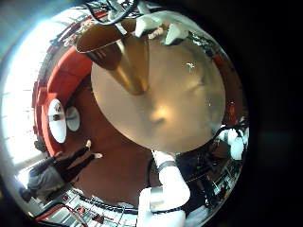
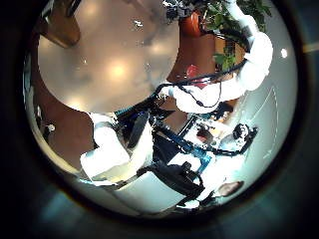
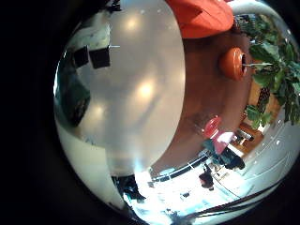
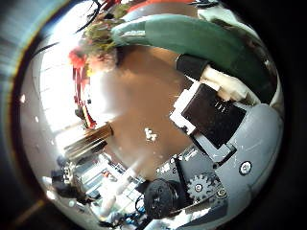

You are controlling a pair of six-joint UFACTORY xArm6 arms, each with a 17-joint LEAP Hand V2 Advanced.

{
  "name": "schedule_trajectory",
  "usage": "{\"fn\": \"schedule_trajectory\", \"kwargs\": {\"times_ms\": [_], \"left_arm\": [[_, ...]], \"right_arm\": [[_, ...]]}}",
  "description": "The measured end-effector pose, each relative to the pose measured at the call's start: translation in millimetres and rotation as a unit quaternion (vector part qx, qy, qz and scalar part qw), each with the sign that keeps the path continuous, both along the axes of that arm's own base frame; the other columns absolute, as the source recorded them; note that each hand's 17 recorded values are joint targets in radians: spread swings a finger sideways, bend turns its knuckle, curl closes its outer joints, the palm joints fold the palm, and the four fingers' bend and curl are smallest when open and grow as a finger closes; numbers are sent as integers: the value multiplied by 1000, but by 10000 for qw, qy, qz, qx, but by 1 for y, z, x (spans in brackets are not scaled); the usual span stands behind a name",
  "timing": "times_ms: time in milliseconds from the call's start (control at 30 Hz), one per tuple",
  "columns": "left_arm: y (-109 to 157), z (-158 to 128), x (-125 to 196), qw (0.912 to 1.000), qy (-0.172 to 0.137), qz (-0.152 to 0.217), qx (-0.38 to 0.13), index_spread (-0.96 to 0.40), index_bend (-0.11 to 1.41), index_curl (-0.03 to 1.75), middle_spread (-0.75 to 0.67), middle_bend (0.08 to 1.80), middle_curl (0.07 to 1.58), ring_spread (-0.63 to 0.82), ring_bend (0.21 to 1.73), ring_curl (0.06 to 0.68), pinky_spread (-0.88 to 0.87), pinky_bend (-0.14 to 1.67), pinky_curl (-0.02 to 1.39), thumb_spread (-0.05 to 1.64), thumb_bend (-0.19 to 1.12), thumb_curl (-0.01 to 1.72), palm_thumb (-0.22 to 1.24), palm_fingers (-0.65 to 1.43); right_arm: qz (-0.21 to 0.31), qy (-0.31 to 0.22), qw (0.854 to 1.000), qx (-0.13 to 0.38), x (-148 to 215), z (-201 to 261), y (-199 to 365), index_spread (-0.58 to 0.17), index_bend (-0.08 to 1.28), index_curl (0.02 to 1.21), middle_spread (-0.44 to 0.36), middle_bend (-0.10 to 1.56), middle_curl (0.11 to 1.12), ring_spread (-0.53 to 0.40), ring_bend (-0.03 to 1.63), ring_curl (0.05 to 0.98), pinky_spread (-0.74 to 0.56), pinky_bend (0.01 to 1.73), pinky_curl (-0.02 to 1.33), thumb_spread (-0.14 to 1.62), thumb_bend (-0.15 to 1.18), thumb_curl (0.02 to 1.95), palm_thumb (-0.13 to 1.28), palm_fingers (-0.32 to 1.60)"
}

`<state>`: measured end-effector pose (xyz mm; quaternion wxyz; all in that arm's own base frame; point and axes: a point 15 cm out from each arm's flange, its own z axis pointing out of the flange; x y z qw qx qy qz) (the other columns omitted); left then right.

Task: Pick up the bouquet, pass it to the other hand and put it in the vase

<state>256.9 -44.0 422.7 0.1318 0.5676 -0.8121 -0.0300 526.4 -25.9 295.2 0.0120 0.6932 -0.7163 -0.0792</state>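
Note:
The bouquet (image 4: 182, 36) lies right across my right palm in the right thumb side palm view, its wrapped stems crossing the top of the view and its flower heads (image 4: 96, 43) at one end. My right hand's fingers (image 4: 213, 113) curl beside the stems. The vase (image 1: 125, 55), tall and flared, stands on the round table (image 1: 180, 104) close under my left palm. It also shows in the left thumb side palm view (image 2: 62, 28). My left hand's fingertips (image 1: 158, 26) are relaxed over the table and hold nothing.
A robot arm (image 2: 120, 149) reaches over the table edge, and another arm (image 2: 249, 60) curves past beyond it. A curved sofa (image 3: 199, 14) and a potted plant (image 3: 267, 56) stand on the floor around the table (image 3: 131, 103).

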Motion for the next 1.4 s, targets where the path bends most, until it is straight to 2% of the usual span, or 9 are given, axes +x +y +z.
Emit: {"fn": "schedule_trajectory", "kwargs": {"times_ms": [167,367,567,733,900,1067,1267,1333,1400], "left_arm": [[3,-1,4,9998,2,126,-179,70,196,384,397,193,318,559,449,199,514,180,271,1054,-26,323,330,136],[-11,0,9,9966,117,292,-768,60,197,393,359,202,328,531,459,200,494,175,262,1079,-23,319,330,205],[-18,3,19,9902,157,533,-1285,57,200,406,318,216,342,503,480,202,469,167,247,1095,-28,313,313,272],[-32,14,33,9762,90,682,-2057,59,192,413,288,224,354,483,502,204,451,173,241,1109,-29,301,263,299],[-49,41,54,9417,-101,848,-3256,64,192,417,280,228,360,468,514,202,439,179,239,1112,-29,293,220,314],[-66,82,76,8886,-332,936,-4478,81,162,404,279,217,361,459,540,203,405,215,254,1092,-28,293,200,330],[-76,131,87,8153,-245,910,-5713,121,145,367,293,226,371,453,567,207,393,250,281,1051,-25,302,191,279],[-77,142,85,7965,-70,834,-5988,136,143,355,307,223,373,462,576,208,403,259,289,1041,-27,304,190,247],[-78,146,84,7857,51,792,-6135,154,145,344,320,217,371,470,581,207,419,267,294,1029,-25,309,197,216]], "right_arm": [[17,-410,9949,923,-4,38,28,-280,1150,932,-170,1331,890,-210,1449,708,-182,1382,724,876,78,845,1189,1091],[-329,-1159,9624,2436,-11,115,25,-261,1150,948,-158,1349,888,-205,1456,721,-174,1357,761,883,85,924,1191,1095],[-422,-1636,9007,4002,-35,192,20,-252,1150,958,-151,1358,880,-202,1456,726,-165,1333,794,881,84,994,1183,1098],[-133,-1796,8289,5296,-71,243,11,-247,1147,964,-147,1362,874,-200,1456,728,-162,1321,820,879,83,1038,1180,1100],[425,-1559,7593,6304,-115,265,16,-244,1143,970,-144,1368,867,-199,1454,730,-161,1304,851,880,79,1086,1174,1102],[1079,-1226,7071,6880,-155,273,37,-243,1139,974,-143,1377,864,-199,1457,735,-161,1286,876,882,75,1126,1169,1101],[1647,-967,6818,7061,-191,273,86,-241,1140,978,-141,1379,858,-199,1459,737,-164,1265,904,889,68,1171,1157,1104],[1824,-819,6766,7087,-202,270,106,-240,1140,979,-141,1380,857,-200,1459,738,-165,1261,911,890,67,1182,1155,1104],[1955,-698,6713,7115,-210,267,122,-240,1140,980,-140,1381,855,-200,1458,738,-166,1254,922,893,66,1200,1152,1104]]}}
